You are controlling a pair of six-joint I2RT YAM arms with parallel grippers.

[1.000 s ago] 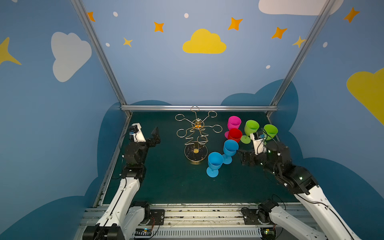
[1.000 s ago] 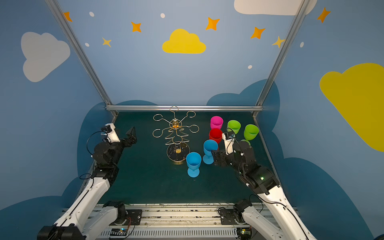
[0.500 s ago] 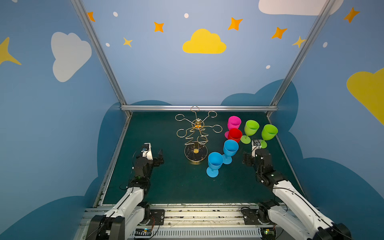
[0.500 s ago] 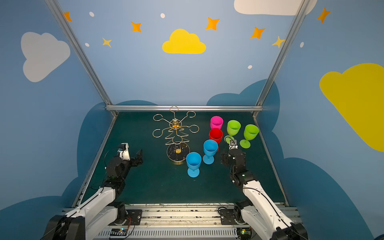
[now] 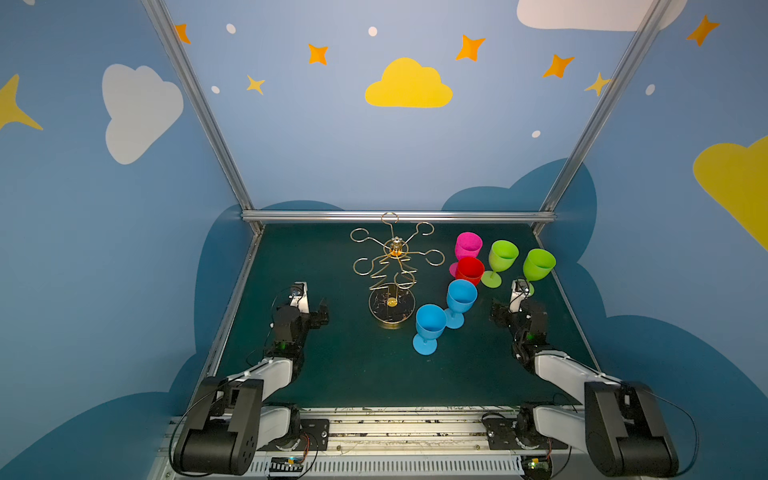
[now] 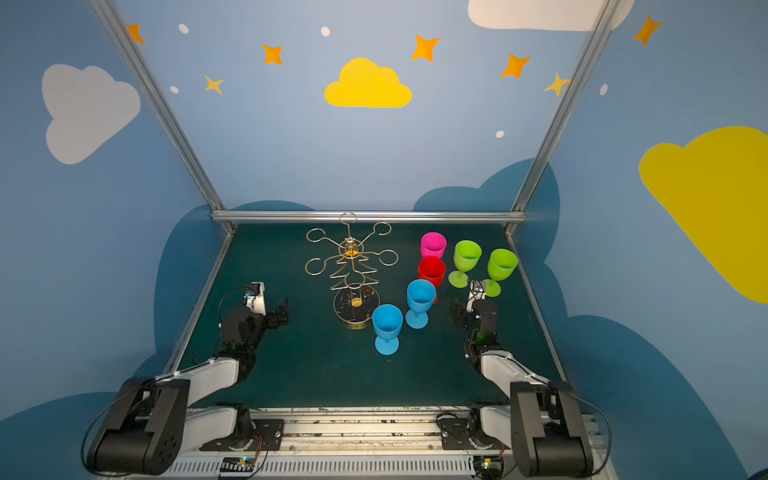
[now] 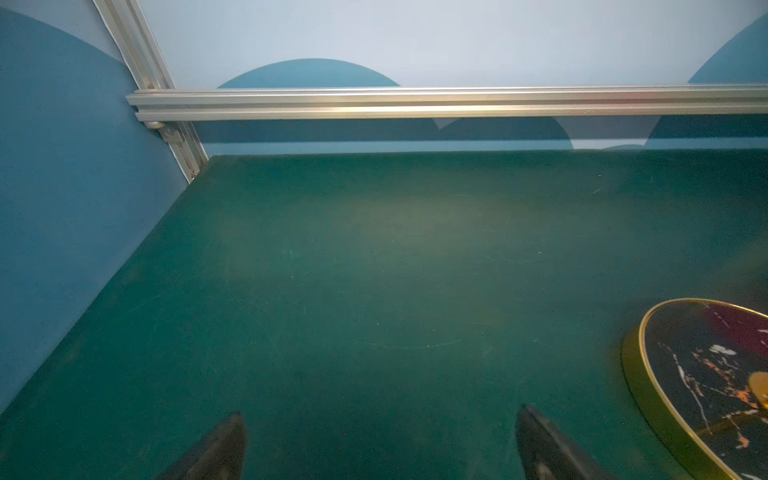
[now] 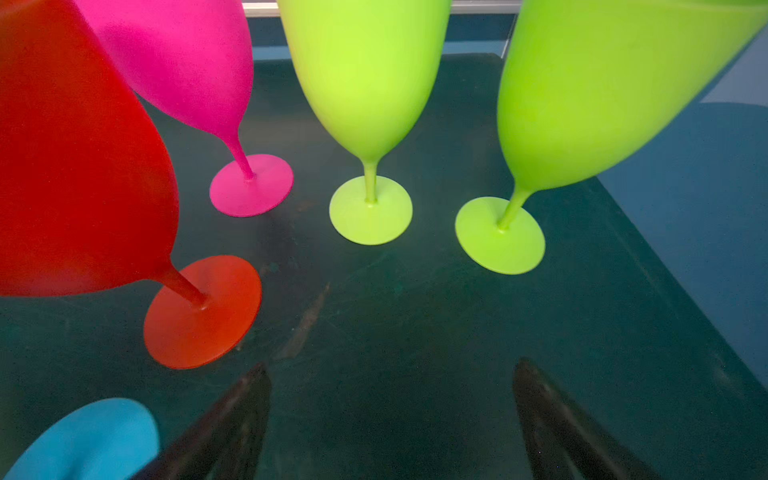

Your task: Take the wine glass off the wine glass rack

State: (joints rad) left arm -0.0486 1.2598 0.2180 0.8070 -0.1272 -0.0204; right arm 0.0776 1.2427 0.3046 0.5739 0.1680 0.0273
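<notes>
Left end effector (image 7: 380,415) spread | wine glass rack (image 5: 392,305): gold wire, dark base

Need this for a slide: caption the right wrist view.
Open right claw faces red glass, pink glass, two green glasses standing on the table.

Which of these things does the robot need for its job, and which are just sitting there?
Job: wine glass rack, bare; pink glass, red glass, two green glasses, two blue glasses, all standing on the table; left gripper and right gripper, both open.
Just there: metal rail, painted walls.
</notes>
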